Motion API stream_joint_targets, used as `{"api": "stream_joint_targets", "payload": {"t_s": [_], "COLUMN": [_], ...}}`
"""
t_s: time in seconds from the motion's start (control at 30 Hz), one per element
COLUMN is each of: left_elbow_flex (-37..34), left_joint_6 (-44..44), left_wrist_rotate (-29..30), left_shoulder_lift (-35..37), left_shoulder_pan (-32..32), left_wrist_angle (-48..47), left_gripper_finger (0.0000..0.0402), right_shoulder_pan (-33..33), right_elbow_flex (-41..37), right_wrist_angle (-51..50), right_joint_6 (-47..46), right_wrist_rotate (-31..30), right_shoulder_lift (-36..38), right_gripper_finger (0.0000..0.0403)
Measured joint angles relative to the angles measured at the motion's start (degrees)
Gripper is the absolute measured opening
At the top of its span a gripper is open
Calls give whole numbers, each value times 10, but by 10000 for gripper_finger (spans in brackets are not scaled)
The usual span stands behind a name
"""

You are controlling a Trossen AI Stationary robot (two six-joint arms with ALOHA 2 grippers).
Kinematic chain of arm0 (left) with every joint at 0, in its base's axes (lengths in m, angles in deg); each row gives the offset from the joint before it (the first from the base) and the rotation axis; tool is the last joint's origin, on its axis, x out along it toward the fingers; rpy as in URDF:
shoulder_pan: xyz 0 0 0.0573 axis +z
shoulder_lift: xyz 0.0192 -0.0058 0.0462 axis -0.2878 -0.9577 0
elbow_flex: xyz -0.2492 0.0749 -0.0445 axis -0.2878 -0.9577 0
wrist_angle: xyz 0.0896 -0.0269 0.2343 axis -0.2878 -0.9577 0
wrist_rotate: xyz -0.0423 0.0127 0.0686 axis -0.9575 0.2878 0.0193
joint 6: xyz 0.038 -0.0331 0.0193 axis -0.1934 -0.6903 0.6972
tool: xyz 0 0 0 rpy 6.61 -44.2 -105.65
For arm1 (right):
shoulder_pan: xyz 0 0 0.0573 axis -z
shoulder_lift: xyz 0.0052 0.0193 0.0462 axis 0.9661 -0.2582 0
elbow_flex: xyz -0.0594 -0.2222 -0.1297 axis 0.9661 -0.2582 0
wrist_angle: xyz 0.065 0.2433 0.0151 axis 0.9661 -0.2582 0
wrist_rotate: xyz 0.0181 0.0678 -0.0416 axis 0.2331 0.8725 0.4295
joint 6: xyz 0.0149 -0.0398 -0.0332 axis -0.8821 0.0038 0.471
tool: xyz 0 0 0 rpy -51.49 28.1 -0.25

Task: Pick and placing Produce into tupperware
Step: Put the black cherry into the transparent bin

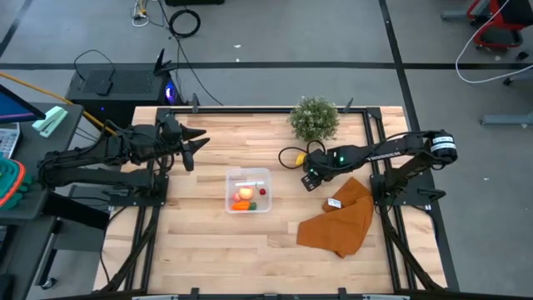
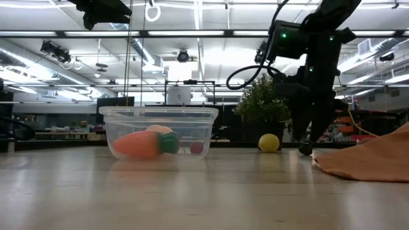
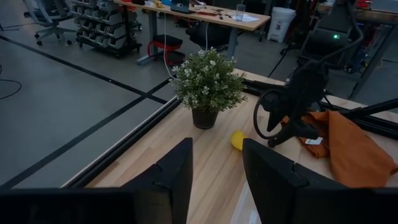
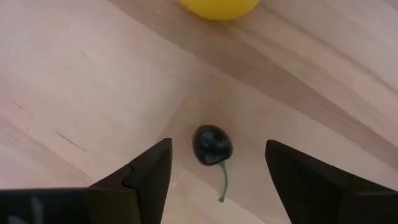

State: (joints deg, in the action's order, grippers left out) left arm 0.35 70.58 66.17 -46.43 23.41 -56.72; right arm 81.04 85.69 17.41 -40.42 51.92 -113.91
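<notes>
The clear tupperware (image 1: pixel 248 177) (image 2: pixel 160 116) stands mid-table and holds the orange carrot (image 2: pixel 142 144), the pale apple (image 1: pixel 245 195) and a small red piece (image 2: pixel 196 147). The yellow lemon (image 1: pixel 297 158) (image 2: pixel 269 142) lies on the wood beside the potted plant. A small dark cherry with a green stem (image 4: pixel 211 143) lies on the wood. My right gripper (image 4: pixel 218 149) (image 1: pixel 310 177) is low over it and open, one finger on each side, touching nothing. My left gripper (image 3: pixel 214 168) (image 1: pixel 196 143) is open and empty, raised at the table's far left.
The bushy green potted plant (image 1: pixel 315 118) (image 3: pixel 208 81) stands at the far edge, just beyond the lemon. The brown-orange cloth (image 1: pixel 340 218) (image 2: pixel 374 156) lies crumpled at the near right, close to my right arm.
</notes>
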Motion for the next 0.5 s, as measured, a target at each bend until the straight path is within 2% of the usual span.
{"api": "stream_joint_targets", "payload": {"t_s": [0.23,0.5], "left_elbow_flex": [0,0], "left_joint_6": [1,1], "left_wrist_rotate": [0,0], "left_shoulder_lift": [0,0], "left_shoulder_pan": [0,0], "left_wrist_angle": [0,0], "left_gripper_finger": [147,145], "right_shoulder_pan": [0,-1], "right_elbow_flex": [0,0], "right_wrist_angle": [0,16], "right_joint_6": [0,-10], "right_wrist_rotate": [11,35], "right_shoulder_lift": [-2,-43], "right_gripper_finger": [229,228]}}
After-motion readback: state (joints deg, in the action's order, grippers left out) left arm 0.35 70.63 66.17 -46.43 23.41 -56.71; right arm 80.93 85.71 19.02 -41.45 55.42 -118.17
